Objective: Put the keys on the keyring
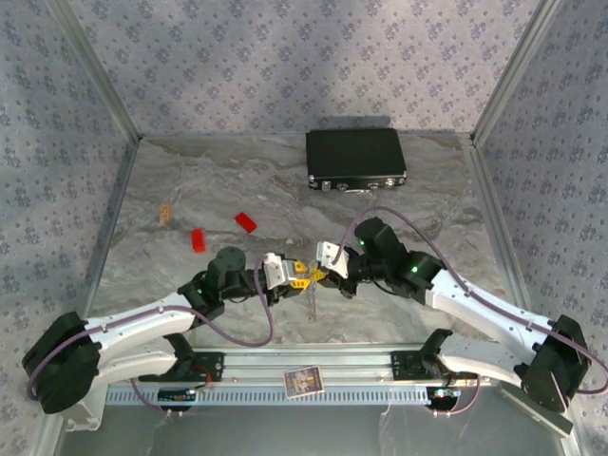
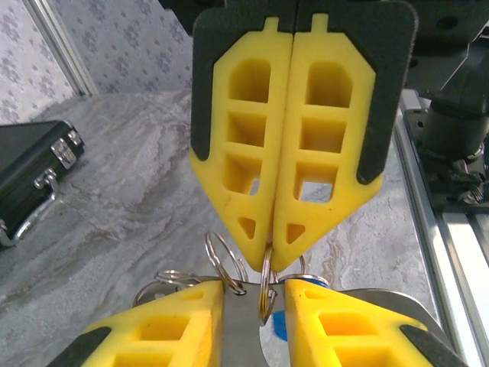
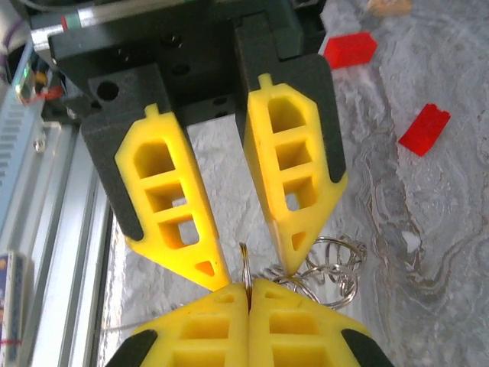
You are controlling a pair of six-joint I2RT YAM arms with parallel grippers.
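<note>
My two grippers meet tip to tip above the middle of the table. The right gripper is shut on one thin silvery ring of the keyring, held upright on edge. More of its wire rings bunch beside the tips. The left gripper is open, its fingers standing on either side of that ring. A blue key head and a flat grey metal piece show low in the gap between the left fingers; whether they touch the pads is unclear.
A black case lies at the back. Two red blocks and a small tan piece lie to the left. An aluminium rail runs along the near edge, on the near side of the grippers.
</note>
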